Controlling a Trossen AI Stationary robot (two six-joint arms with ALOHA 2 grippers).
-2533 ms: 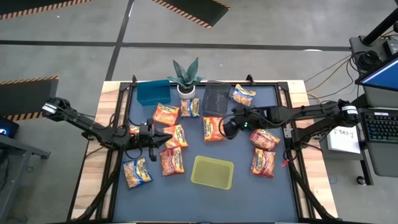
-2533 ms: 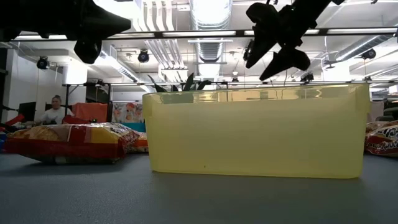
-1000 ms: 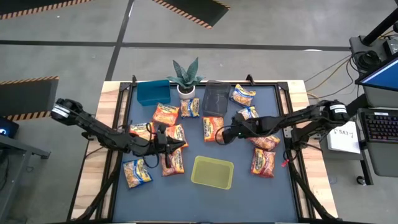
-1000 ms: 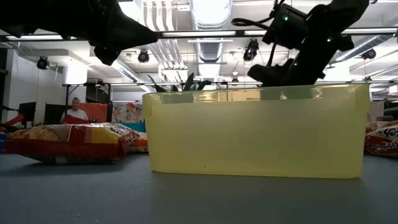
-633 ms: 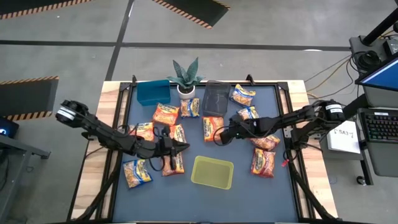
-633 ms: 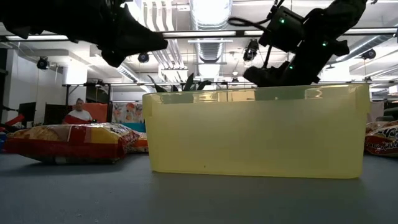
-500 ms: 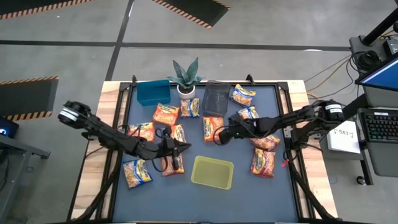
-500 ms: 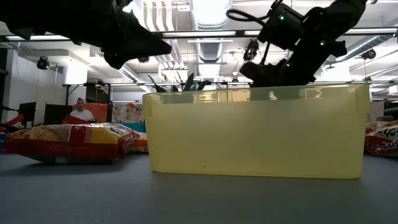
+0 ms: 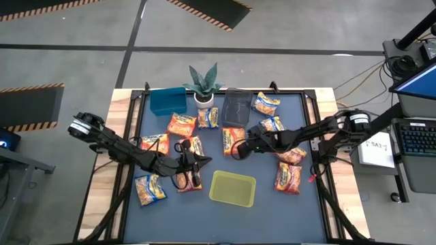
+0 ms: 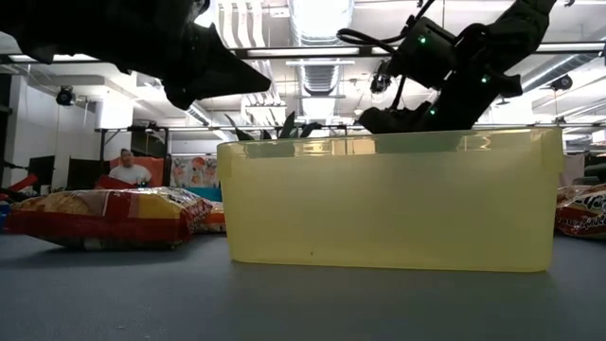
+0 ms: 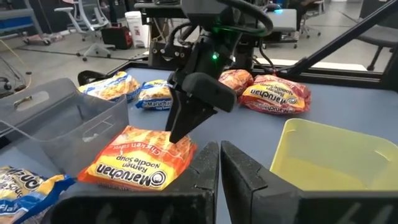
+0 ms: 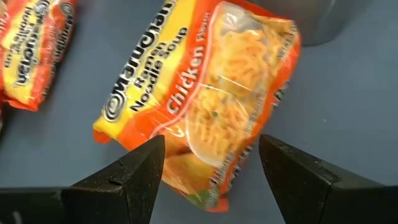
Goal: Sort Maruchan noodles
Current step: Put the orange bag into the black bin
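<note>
- Orange chicken noodle pack [image 12: 205, 93] lies flat on the bench [image 9: 286, 204], mid bench, just beside the dark clear bin [image 9: 235, 109].
- Right gripper [image 9: 238, 150] is low right over this pack w/ jaws spread wide, one on each side of its near end. Not pinching it.
- Left wrist view shows the same pack [image 11: 140, 163] w/ the right gripper's tips [image 11: 186, 121] down at its edge.
- Left gripper [image 9: 202, 162] is near the yellow-green bin [image 9: 232, 188], jaws pressed together, holding nothing.
- An orange pack [image 9: 187, 180] lies just under the left arm.
- More packs around: orange one [image 9: 181, 124] near the blue bin [image 9: 167, 101], yellow & blue one [image 9: 208, 118] by the plant pot [image 9: 204, 99], another yellow & blue one [image 9: 148, 190] at the bench's left front.
- Right side: 2 red packs [image 9: 288, 177], yellow & blue one [image 9: 266, 103] near the far edge.
- Low view: yellow-green bin [image 10: 388, 199] fills the middle, red pack [image 10: 104, 216] at left; a person [image 10: 128, 170] sits far back in the room.
</note>
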